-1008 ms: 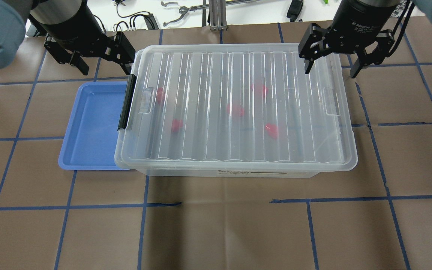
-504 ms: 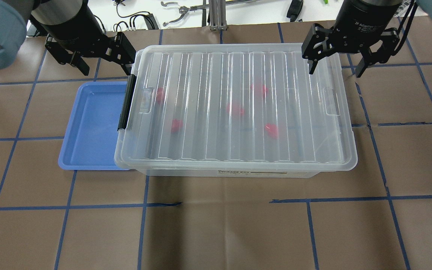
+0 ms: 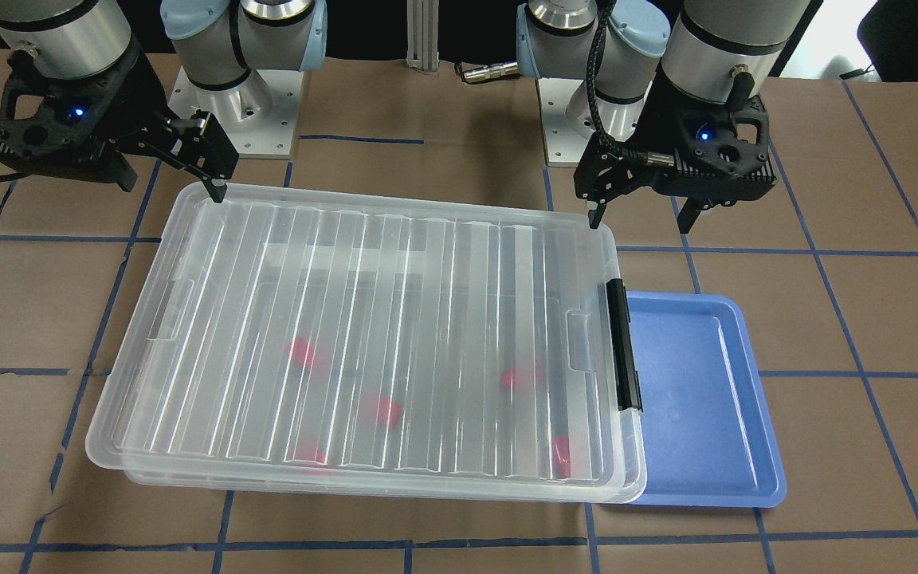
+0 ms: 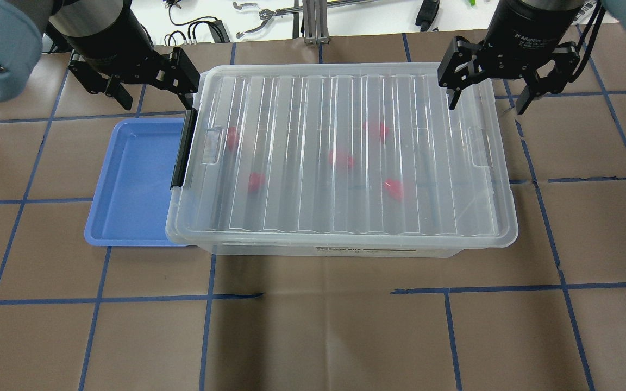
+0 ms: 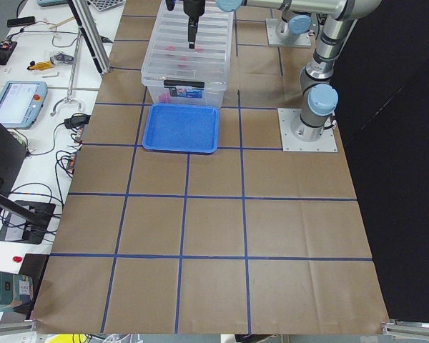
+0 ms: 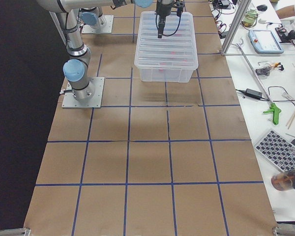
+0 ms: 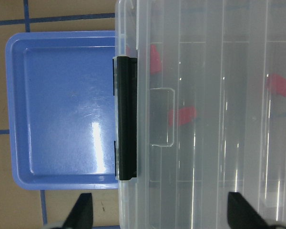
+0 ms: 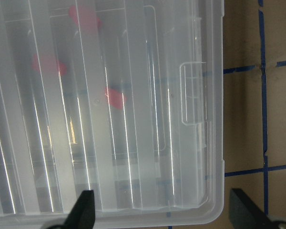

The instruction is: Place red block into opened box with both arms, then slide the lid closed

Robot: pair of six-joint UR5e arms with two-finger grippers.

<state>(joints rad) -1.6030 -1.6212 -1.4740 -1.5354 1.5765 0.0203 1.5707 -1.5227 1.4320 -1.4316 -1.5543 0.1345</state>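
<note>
The clear box [image 4: 345, 251] sits mid-table with the ribbed lid [image 4: 345, 152] lying over it; the black latch bar [image 4: 182, 149] is on its left end. Several red blocks [image 4: 340, 159] show blurred through the lid, also in the front view [image 3: 383, 410]. My left gripper [image 4: 155, 95] hangs open above the latch end, one finger over the lid and one outside it, as the left wrist view [image 7: 162, 214] shows. At the opposite short end, my right gripper [image 4: 487, 103] straddles the lid edge from above, open and holding nothing [image 8: 164, 212].
A blue tray [image 4: 128, 184] with nothing in it lies against the box's latch end, partly tucked under the lid's overhang. Brown paper with blue tape lines covers the table. Tools and cables lie on a white bench past the far edge.
Both grippers have shifted slightly to the right in the overhead view. The lid, box and red blocks have not moved. Both grippers stay open.
</note>
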